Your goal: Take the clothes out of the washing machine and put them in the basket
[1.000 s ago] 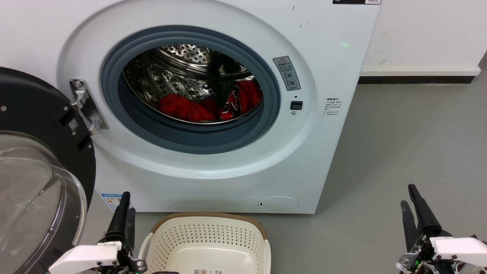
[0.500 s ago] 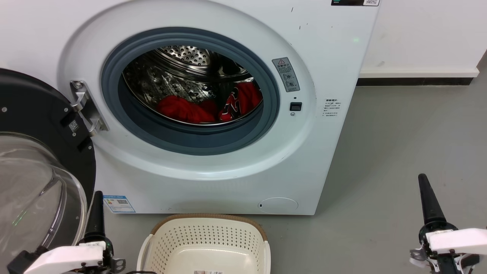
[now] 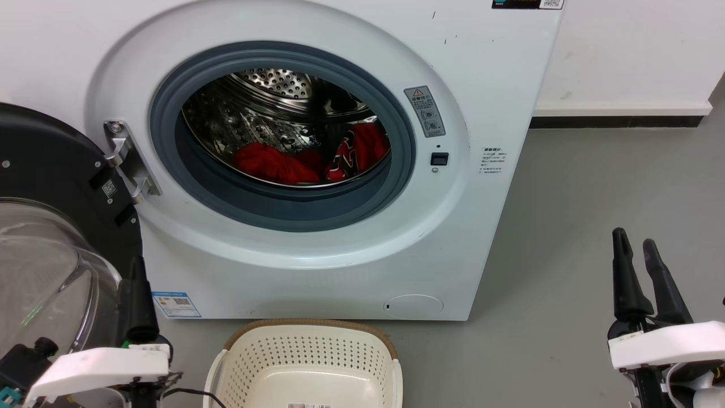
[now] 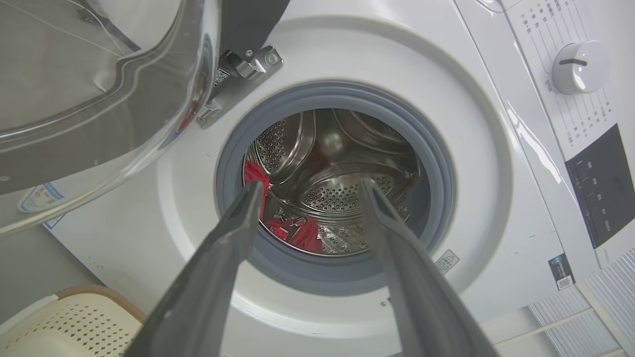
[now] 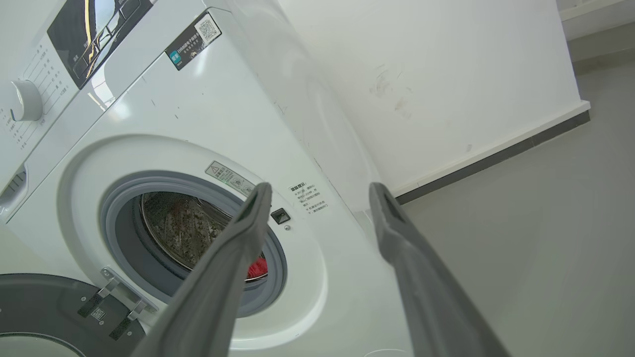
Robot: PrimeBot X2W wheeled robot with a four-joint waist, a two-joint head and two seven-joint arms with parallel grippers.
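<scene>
Motion showed in both arms against half a second before. The right pincer [image 3: 634, 238] had risen in the head view and turned, so its two long dark fingers, seen as one earlier, now stood side by side. The left pincer [image 4: 311, 182] had crept a little higher beside the door. Clothes, machine and basket lay as before.

Smooth grey floor [image 3: 595, 198] ran back to a white wall [image 3: 628, 51] with a dark skirting strip [image 3: 617, 119] at its foot. On it stood the large white front-loading washing machine [image 3: 498, 85], its black-framed glass door [image 3: 56, 164] swung open to the left. The small cream perforated plastic basket [image 3: 308, 326] with a brown woven-look rim sat just before the machine's front edge.

At the bottom of the perforated steel drum [image 3: 272, 85] lay the plain bright red garment [image 3: 272, 163], toward the left. The red garment with black and white lettering [image 3: 359, 150] lay just beside it on the right.

Both pincers were released, fingers spread and grasping nothing, well apart from the clothes. The left hung low near the basket's left corner, aimed at the porthole in its wrist view. The right hung over the floor beyond the machine's right front corner.
</scene>
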